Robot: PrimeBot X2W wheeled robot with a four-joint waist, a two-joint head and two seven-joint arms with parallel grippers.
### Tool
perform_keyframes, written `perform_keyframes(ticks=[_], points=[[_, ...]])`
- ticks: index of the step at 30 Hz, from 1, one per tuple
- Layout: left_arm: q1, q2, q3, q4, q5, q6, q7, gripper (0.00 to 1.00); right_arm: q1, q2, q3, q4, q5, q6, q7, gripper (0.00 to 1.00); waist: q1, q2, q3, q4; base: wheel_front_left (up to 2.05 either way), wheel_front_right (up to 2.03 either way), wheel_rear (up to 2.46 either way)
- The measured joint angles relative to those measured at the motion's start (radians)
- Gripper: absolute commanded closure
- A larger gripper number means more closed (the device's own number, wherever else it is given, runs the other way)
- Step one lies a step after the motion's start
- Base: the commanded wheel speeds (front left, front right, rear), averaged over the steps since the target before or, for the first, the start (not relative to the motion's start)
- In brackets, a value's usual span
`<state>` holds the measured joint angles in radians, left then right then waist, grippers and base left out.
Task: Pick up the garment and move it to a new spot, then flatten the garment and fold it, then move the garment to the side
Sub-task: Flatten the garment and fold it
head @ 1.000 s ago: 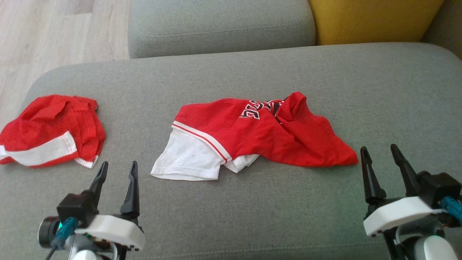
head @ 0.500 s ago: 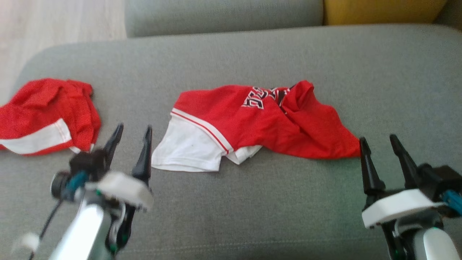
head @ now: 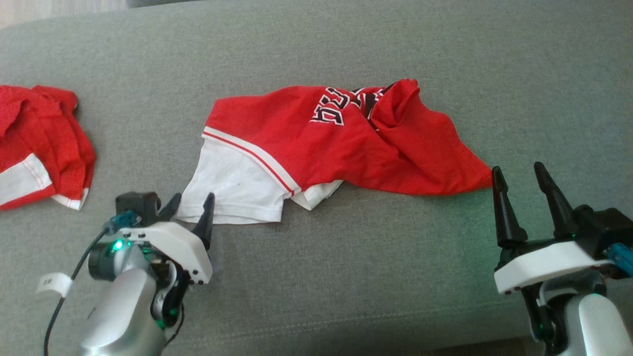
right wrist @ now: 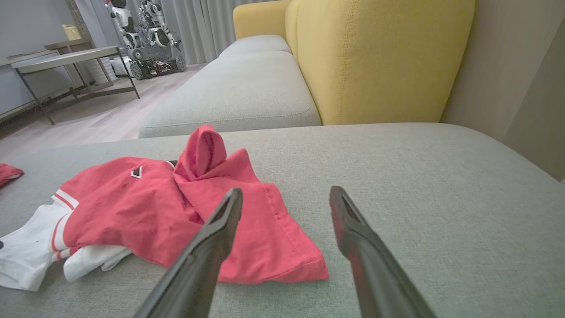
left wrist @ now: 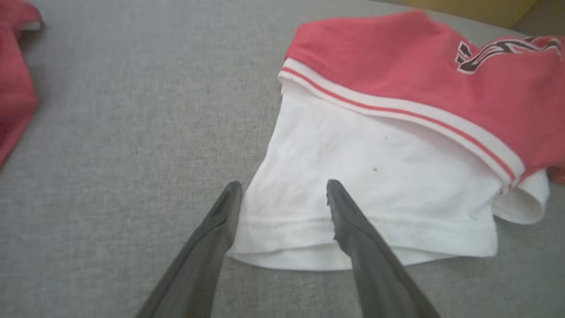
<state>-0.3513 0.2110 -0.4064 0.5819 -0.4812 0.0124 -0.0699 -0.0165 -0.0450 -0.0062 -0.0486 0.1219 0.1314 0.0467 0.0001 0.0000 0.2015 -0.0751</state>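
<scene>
Since a second ago our left gripper [head: 193,200] has come forward from the lower left of the head view to the white hem [left wrist: 353,229] of the garment [head: 346,143]. The head camera has dipped as well, so the cloth's shift up the frame is not a move of the cloth. Our right gripper [head: 517,169] stays at the lower right, just beside the red corner [right wrist: 304,269].

Both grippers stand wide open and hold nothing. The garment lies crumpled across the middle of the grey seat cushion [head: 346,277], with the white part at lower left, the red part running to the right and a fold standing up at upper centre.

We judge the step in hand to be the first grasp for the pick-up. In the left wrist view one finger sits just off the hem's left edge and the other over the white cloth, so the jaws straddle that corner. We want to press down enough to gather every layer of the hem before closing, or only the top layer comes up.

The right gripper needs a short reach to its left and forward to take the red corner; at present that corner shows between the two fingers in the right wrist view, nearer the right-hand one. We do well to close both sides before lifting and to raise them together, so the cloth hangs spread, not bunched. We keep clear of the second red garment [head: 44,143] at the left edge.
</scene>
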Motion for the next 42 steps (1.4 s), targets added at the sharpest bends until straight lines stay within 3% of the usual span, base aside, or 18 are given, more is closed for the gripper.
perform_keyframes(ticks=[1, 2, 3, 4, 11, 21, 29, 30, 31, 32, 36, 42], points=[[-0.001, -0.003, 0.000, 0.008, -0.008, -0.005, 0.008, 0.00, -0.001, 0.000, -0.003, 0.002, 0.000, 0.000, 0.000, 0.00, 0.0000, 0.0000, 0.003, -0.002, 0.00, 0.00, 0.00], [-0.001, -0.006, 0.000, 0.014, -0.015, -0.010, 0.017, 0.50, -0.003, 0.000, -0.007, 0.005, 0.000, 0.000, 0.000, 0.00, 0.0000, 0.0000, 0.004, -0.003, 0.00, 0.00, 0.00], [-0.001, -0.008, 0.000, 0.018, -0.022, -0.012, 0.022, 0.79, -0.007, 0.000, -0.013, 0.009, 0.000, 0.000, -0.003, 0.00, 0.0000, 0.0000, 0.005, -0.003, 0.00, 0.00, 0.00], [-0.001, -0.009, 0.000, 0.019, -0.028, -0.013, 0.027, 1.00, -0.013, 0.000, -0.022, 0.013, 0.000, 0.000, -0.003, 0.00, 0.0000, 0.0000, 0.006, -0.002, 0.00, 0.00, 0.00], [-0.001, -0.009, -0.002, 0.007, -0.032, -0.012, 0.031, 1.00, -0.040, 0.000, -0.057, 0.071, -0.005, 0.000, 0.034, 0.00, 0.0000, 0.0000, 0.018, 0.010, 0.00, 0.00, 0.00], [-0.067, -0.008, -0.002, -0.028, -0.031, -0.008, 0.001, 1.00, -0.175, -0.001, -0.074, 0.211, -0.032, 0.000, 0.283, 0.00, 0.0000, 0.0000, 0.091, 0.038, 0.00, 0.00, 0.00], [-0.101, -0.008, 0.000, -0.028, -0.031, -0.009, -0.034, 1.00, -0.221, -0.004, -0.077, 0.243, -0.025, 0.000, 0.425, 0.00, 0.0000, 0.0000, 0.142, 0.063, 0.00, 0.00, 0.00], [-0.102, -0.008, 0.000, -0.028, -0.031, -0.009, -0.038, 1.00, -0.222, -0.004, -0.078, 0.238, -0.011, 0.000, 0.440, 0.30, 0.0000, 0.0000, 0.144, 0.065, 0.00, 0.00, 0.00], [-0.101, -0.008, 0.000, -0.028, -0.031, -0.009, -0.045, 1.00, -0.222, -0.005, -0.079, 0.231, -0.001, 0.000, 0.448, 0.92, 0.0000, 0.0000, 0.145, 0.066, 0.00, 0.00, 0.00], [-0.101, -0.008, 0.002, -0.028, -0.032, -0.009, -0.052, 1.00, -0.221, -0.005, -0.081, 0.225, 0.014, 0.000, 0.456, 1.00, 0.0001, 0.0000, 0.144, 0.068, 0.00, 0.00, 0.00], [-0.099, -0.008, 0.009, -0.043, -0.035, -0.009, -0.074, 1.00, -0.206, -0.003, -0.081, 0.191, 0.040, 0.000, 0.454, 1.00, 0.0000, 0.0000, 0.135, 0.069, 0.00, 0.00, 0.00], [-0.052, 0.022, 0.049, -0.188, -0.043, 0.019, -0.118, 1.00, -0.154, -0.002, -0.108, 0.060, 0.075, 0.000, 0.351, 1.00, 0.0000, 0.0000, 0.082, 0.061, 0.00, 0.00, 0.00]])
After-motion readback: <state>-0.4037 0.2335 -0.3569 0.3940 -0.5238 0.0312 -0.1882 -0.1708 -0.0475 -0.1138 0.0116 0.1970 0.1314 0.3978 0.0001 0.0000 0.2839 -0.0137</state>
